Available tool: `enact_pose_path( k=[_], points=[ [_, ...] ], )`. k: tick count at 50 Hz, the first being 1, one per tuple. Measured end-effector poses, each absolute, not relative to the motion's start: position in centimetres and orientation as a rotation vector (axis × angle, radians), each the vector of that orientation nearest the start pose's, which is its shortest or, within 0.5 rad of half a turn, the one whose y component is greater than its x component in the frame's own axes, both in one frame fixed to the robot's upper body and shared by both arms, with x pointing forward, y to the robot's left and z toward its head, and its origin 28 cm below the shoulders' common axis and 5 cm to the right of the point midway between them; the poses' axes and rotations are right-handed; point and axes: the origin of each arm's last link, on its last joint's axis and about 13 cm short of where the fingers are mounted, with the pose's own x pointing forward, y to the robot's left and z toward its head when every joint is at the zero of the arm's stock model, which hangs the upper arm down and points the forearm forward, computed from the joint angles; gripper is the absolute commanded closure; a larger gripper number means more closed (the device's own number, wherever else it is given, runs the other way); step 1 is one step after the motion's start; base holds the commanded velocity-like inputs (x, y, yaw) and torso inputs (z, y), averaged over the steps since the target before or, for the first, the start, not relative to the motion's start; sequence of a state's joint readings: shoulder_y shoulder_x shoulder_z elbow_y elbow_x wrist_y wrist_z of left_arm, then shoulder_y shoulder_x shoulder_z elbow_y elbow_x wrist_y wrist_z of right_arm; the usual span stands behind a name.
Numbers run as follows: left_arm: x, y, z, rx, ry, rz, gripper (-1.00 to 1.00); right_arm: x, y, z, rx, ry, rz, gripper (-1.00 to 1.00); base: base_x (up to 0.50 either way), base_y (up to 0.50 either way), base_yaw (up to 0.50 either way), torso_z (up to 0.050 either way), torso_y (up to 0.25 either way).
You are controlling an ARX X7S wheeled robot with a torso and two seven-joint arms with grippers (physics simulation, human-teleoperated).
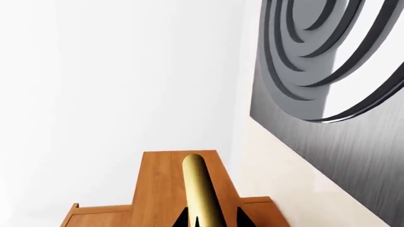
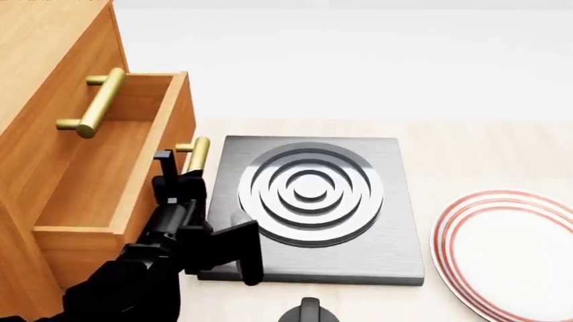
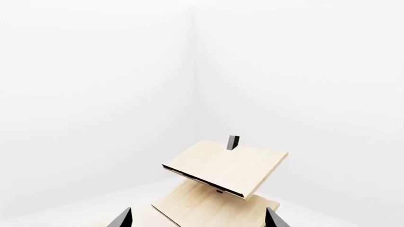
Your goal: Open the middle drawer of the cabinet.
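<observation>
The orange-brown cabinet point(image 2: 45, 60) stands at the left of the head view. Its middle drawer point(image 2: 98, 181) is pulled well out, and the inside of the box shows bare wood. My left gripper point(image 2: 179, 173) is shut on that drawer's brass bar handle point(image 2: 195, 154). In the left wrist view the handle point(image 1: 202, 184) runs between the black fingers point(image 1: 243, 215), against the drawer front point(image 1: 158, 189). The drawer above stays flush with its own brass handle point(image 2: 94, 102). My right gripper point(image 3: 197, 218) is open with nothing between its fingers and faces away from the cabinet.
A grey hotplate point(image 2: 313, 201) with concentric rings lies just right of the open drawer, also seen in the left wrist view point(image 1: 328, 85). A white plate point(image 2: 510, 248) with red rim lines sits at the far right. A pale wood rack point(image 3: 221, 170) stands before the right gripper.
</observation>
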State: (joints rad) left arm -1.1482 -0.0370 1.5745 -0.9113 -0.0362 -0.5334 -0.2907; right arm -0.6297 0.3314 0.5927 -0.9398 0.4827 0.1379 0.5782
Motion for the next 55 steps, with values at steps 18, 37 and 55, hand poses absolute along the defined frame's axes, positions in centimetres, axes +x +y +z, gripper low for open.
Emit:
enact_pose_path(
  k=[18,37,55],
  points=[
    [38.2,15.1,10.6,1.499,0.05,-0.2,1.0,7.6,-19.7,15.2,-0.075,-0.328,-0.673,-1.0,0.0,0.0,0.0,0.002,0.005],
    [38.0,13.6,11.0,1.5,-0.048,-0.195,-1.0,7.6,-19.7,15.2,-0.075,-0.327,-0.672,-1.0,0.0,0.0,0.0,0.001,0.003],
    [37.7,12.0,11.6,1.481,-0.145,-0.196,-1.0,7.6,-19.7,15.2,-0.075,-0.327,-0.671,-1.0,0.0,0.0,0.0,0.0,0.0]
  ],
)
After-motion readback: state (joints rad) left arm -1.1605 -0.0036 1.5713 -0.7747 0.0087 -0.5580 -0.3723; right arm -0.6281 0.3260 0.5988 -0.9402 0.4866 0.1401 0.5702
